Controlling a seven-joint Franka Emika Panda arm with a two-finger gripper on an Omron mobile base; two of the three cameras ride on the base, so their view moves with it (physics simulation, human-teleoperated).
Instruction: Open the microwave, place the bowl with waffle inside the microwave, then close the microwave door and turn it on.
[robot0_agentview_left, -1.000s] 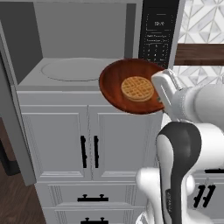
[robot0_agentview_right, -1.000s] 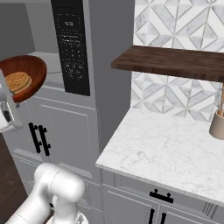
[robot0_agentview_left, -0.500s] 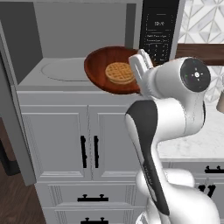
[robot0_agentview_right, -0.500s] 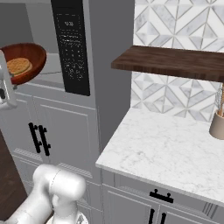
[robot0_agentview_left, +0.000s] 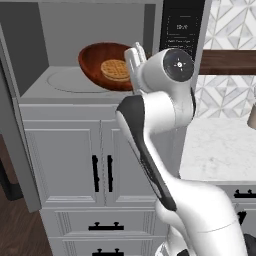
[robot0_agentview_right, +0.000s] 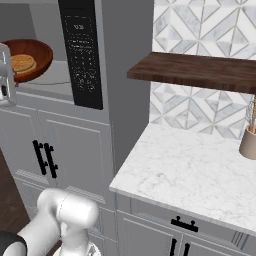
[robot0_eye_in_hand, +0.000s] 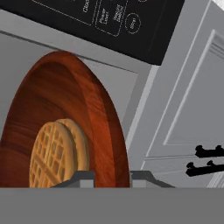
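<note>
Reddish-brown wood sits pinched between the two dark fingertips (robot0_eye_in_hand: 83, 178) of the gripper (robot0_eye_in_hand: 112, 178), which clamps the rim of the bowl (robot0_agentview_left: 102, 64) from its right side, one finger inside the rim and one outside. From the hand's own camera the bowl's edge runs up from between the tips toward twelve o'clock, and the golden waffle (robot0_eye_in_hand: 54, 154) lies against the inner wall at about nine o'clock of the fingers. In the left base view the bowl is tipped toward the room, its open face showing the waffle (robot0_agentview_left: 115, 70), and it hangs inside the open microwave (robot0_agentview_left: 60, 30) over the right part of the round turntable (robot0_agentview_left: 75, 82); I cannot tell whether it touches the glass. The black keypad panel (robot0_agentview_right: 82, 55) stands at three o'clock of the cavity. To the right of that panel, a dark wooden shelf (robot0_agentview_right: 200, 70) juts over a white marble counter (robot0_agentview_right: 195, 170). Grey cabinet doors (robot0_agentview_left: 65, 160) with black handles fill the space at six o'clock of the microwave.
</note>
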